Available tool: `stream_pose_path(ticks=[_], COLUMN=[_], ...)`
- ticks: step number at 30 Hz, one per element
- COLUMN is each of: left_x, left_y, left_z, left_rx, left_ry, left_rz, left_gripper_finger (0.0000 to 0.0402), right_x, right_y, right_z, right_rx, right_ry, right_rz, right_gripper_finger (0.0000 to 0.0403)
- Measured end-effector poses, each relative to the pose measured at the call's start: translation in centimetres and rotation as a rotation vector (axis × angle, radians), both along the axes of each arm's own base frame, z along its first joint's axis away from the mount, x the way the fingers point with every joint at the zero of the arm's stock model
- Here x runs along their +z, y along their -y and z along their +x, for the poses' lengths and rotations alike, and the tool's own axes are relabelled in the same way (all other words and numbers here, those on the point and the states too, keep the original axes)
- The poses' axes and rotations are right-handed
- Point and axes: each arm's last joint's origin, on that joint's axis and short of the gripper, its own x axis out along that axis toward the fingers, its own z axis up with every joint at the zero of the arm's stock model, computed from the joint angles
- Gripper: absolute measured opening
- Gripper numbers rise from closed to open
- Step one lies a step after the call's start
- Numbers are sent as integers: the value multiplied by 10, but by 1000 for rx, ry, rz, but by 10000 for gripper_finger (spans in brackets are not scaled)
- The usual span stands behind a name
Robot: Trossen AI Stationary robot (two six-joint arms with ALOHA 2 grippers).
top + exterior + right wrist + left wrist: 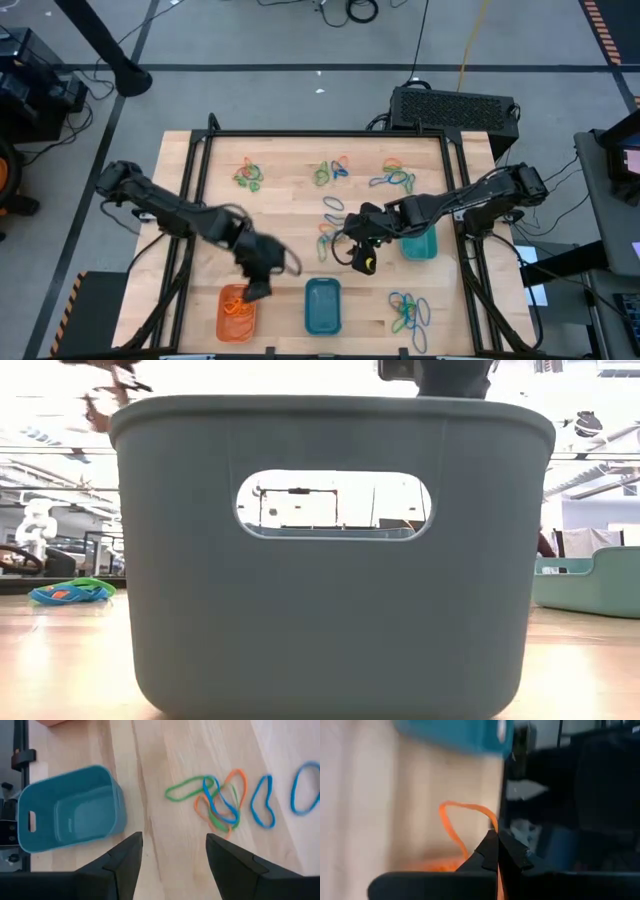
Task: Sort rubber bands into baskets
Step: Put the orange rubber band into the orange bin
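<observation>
So my left fingers (496,851) are pinched on an orange rubber band (451,827) right over the orange basket (236,312), just needs dropping, while right fingers (172,857) hover part open above the mid-bench tangle (216,801).

Passage, as I see it: bare wooden desk (290,215) between the left gripper (258,290) and the small blue plastic basket (323,305). Obstacles: the right gripper (362,250), jaws apart, over a tangle of coloured rubber bands (217,800); teal-green basket (420,245) beneath that arm.
</observation>
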Motion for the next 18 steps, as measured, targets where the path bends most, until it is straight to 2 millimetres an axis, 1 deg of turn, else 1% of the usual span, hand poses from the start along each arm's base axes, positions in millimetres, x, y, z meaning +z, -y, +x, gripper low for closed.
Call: stream_pose_path(ticks=[5, 10, 12, 14, 18], left_x=[-2, -2, -3, -4, -5], left_y=[38, 67, 73, 76, 75], left_z=[-29, -51, -58, -61, -60], left_rx=[-28, -15, -7, 35, 102], left_ry=[-163, -252, -267, -260, -216], left_rz=[-18, -22, -11, 27, 78], left_gripper_finger=[0, 0, 0, 0, 0], right_x=[4, 9, 12, 14, 18], right_y=[7, 16, 20, 23, 30], right_z=[7, 15, 18, 21, 25], right_rx=[46, 46, 38, 34, 18], right_ry=[77, 162, 199, 234, 287], right_rz=[-34, -48, -50, -55, -57], right_gripper_finger=[210, 210, 210, 210, 210])
